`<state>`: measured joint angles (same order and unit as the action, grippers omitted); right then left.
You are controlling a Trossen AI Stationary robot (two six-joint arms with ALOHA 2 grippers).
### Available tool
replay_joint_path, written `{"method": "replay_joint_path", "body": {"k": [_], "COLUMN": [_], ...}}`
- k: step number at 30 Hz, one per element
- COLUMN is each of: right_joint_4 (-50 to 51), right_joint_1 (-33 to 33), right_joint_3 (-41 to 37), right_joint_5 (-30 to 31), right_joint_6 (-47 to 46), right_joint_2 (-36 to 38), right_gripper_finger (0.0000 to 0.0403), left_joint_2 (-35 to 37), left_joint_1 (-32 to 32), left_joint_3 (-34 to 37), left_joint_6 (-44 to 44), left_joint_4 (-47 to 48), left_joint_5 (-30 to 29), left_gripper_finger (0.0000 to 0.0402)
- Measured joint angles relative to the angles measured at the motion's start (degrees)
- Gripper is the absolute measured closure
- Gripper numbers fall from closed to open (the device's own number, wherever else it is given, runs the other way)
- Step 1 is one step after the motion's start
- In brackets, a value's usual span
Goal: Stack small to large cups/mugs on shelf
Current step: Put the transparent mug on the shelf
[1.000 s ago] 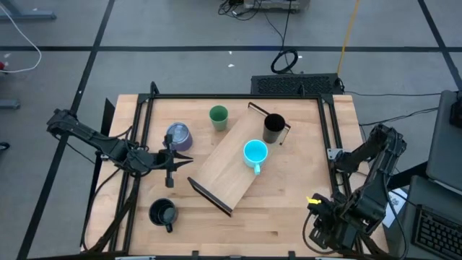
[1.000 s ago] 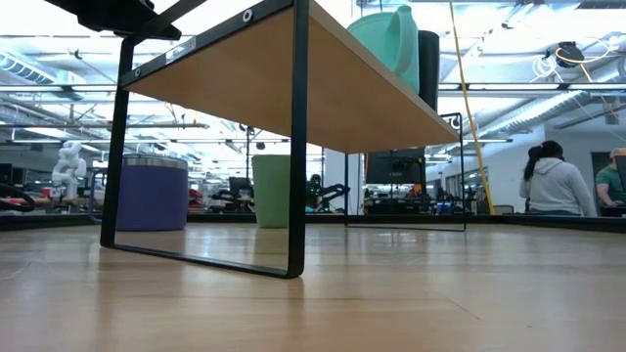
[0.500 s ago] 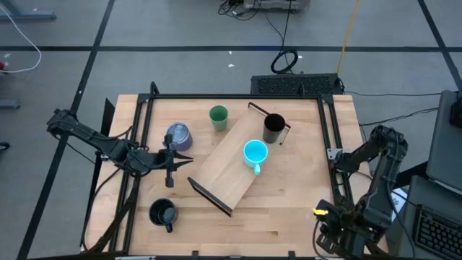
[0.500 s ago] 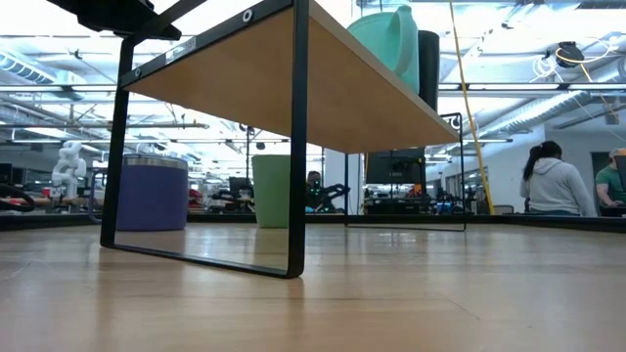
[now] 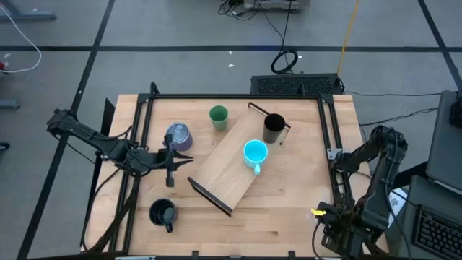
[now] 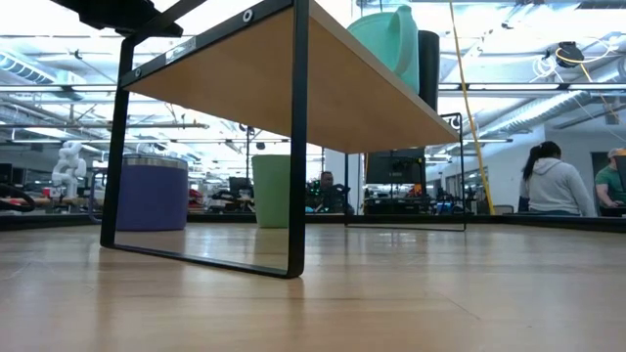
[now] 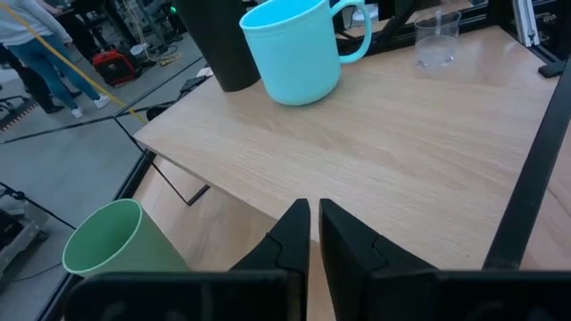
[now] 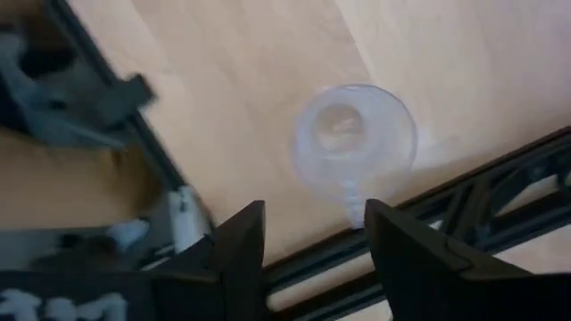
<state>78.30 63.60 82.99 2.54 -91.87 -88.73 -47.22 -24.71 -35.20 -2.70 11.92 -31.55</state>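
Partly hidden | tiny clear cup [image 8: 355, 134] (blurred) | right gripper [image 8: 312, 234] above, jaws apart

There are 6 cups and mugs: 1 green cup [image 5: 219, 115], 1 cyan handled mug [image 5: 255, 154], 1 purplish-grey shiny mug [image 5: 178, 135], 1 tall black mug [image 5: 273, 128], 1 squat black handled mug [image 5: 163, 214] and 1 tiny clear cup [image 8: 355, 137]. There is 1 shelf [image 5: 229, 170] with 2 black brackets, and 2 robot arms.

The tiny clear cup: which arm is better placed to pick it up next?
The right. Its open gripper hangs directly above the tiny clear cup near the table's right edge. The left gripper, fingers shut, waits left of the shelf.
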Motion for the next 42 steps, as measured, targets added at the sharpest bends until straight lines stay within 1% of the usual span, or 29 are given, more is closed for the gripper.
{"method": "replay_joint_path", "body": {"k": [5,10,15,28,32,37,42], "right_joint_4": [-1.1,-2.9,-4.4,-11.8,-11.7,-11.6,-10.4], "right_joint_1": [0.9,2.3,2.6,2.6,2.6,2.6,2.6], "right_joint_3": [-3.9,-6.1,-8.0,-16.0,-16.4,-16.4,-16.4], "right_joint_5": [-2.9,-3.3,-5.7,-5.9,-6.2,-8.8,-9.4], "right_joint_6": [1.1,2.6,2.6,4.1,4.1,4.1,4.1], "right_joint_2": [0.0,0.0,0.0,0.0,0.0,0.3,0.3], "right_gripper_finger": [0.0213,0.0213,0.0213,0.0214,0.0222,0.0231,0.0237], "left_joint_2": [0.0,0.0,0.0,0.0,0.0,0.0,0.0], "left_joint_1": [0.0,0.0,0.0,0.0,0.0,0.0,0.0], "left_joint_3": [0.0,0.0,0.0,0.0,0.0,0.0,0.0], "left_joint_6": [0.0,-0.4,-0.4,-0.4,-0.5,-0.5,-0.9], "left_joint_4": [0.0,0.0,0.0,0.1,0.1,0.1,0.1], "left_joint_5": [0.0,0.0,0.0,0.0,0.0,0.0,0.1], "left_gripper_finger": [0.0371,0.0371,0.0371,0.0371,0.0371,0.0371,0.0371]}}
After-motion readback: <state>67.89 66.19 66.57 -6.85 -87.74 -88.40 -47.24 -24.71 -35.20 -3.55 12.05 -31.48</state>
